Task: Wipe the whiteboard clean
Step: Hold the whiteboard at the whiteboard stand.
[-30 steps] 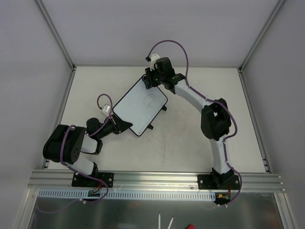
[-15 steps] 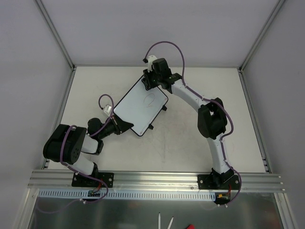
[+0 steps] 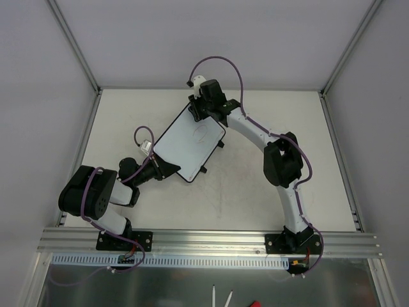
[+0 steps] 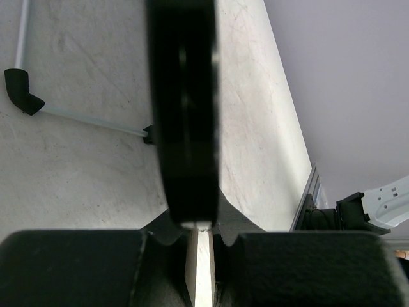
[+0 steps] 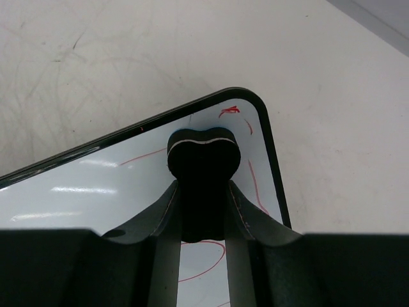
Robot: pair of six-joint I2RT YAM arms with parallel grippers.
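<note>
right gripper (image 5: 203, 206) crept left — gripping eraser (image 5: 203, 153) on whiteboard (image 3: 188, 142) corner | left gripper (image 3: 164, 167) clamps edge

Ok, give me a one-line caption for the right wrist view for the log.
Right gripper holds the black eraser over a corner of the whiteboard, red scribbles around it.

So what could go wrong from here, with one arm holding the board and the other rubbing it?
The eraser in the right gripper sits close to the far corner of the whiteboard, so a stroke might run off the rim. The left gripper pinches only one edge, so pressure might twist the board loose. Red marks lie around the eraser and some might get missed.
</note>
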